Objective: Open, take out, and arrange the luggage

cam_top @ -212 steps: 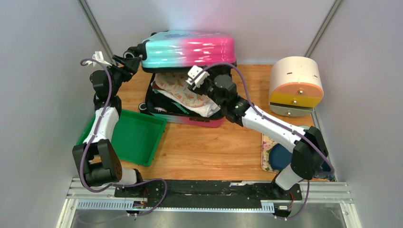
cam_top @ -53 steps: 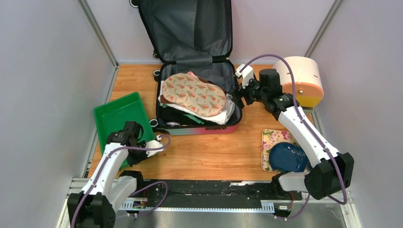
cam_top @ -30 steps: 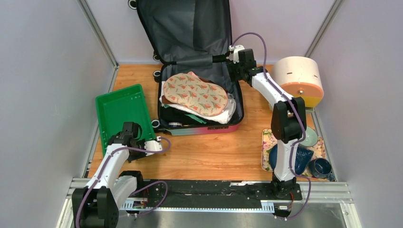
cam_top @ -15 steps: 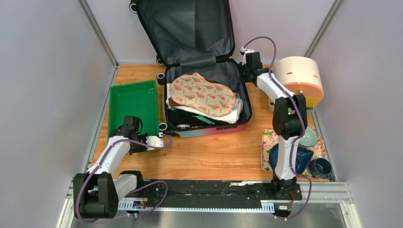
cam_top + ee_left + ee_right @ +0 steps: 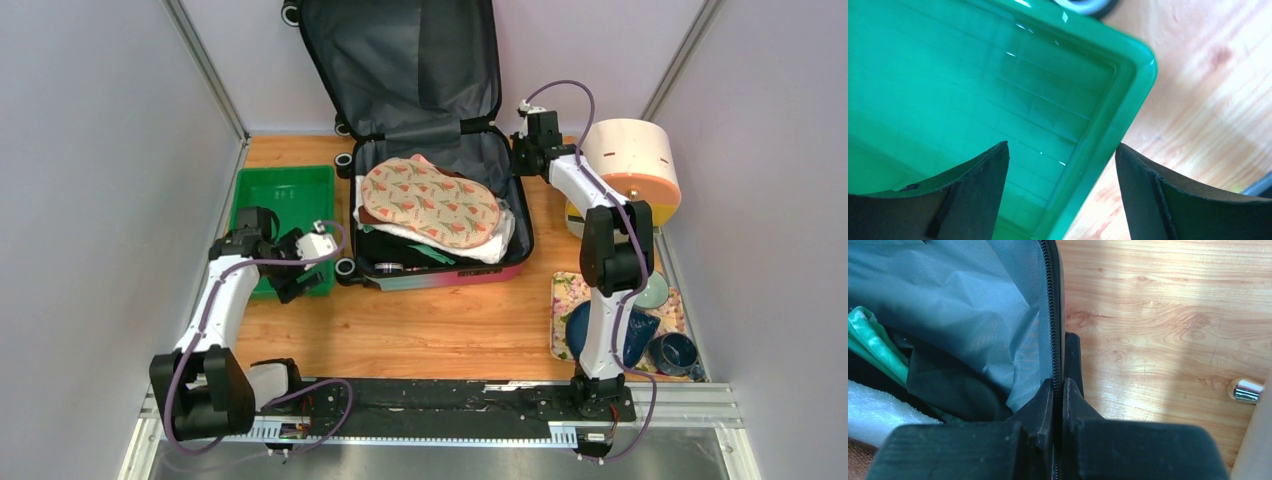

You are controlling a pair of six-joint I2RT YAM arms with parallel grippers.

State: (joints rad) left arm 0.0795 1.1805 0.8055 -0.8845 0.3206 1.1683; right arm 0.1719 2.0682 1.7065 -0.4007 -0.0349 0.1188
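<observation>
The tray [image 5: 280,200] is set at the table's left, just beside the luggage [image 5: 400,70]. It is probably placed there so that unpacked things can be laid in it, and nothing is seen in it. The left gripper [image 5: 1062,148] is held over the tray's near right corner with its jaws spread wide. One finger is over the tray floor and the other over the wood, with the rim running between them. Nothing is gripped, and whether the rim is touched cannot be told.

The luggage is found at the middle back, already opened. Its lid is leaned up against the rear wall, so the base is left exposed from above. The base is laid flat on the table and is packed with folded clothes, topped by a patterned cloth [image 5: 430,200]. Nothing has yet been taken out.

The right gripper [image 5: 1058,385] is clamped on the base's right rim near the hinge, with the zipper edge pinched between its fingers. The hold is judged to be for steadying or shifting the case.

A round container [image 5: 625,165] is seen further right, near that gripper but apart from it.
</observation>
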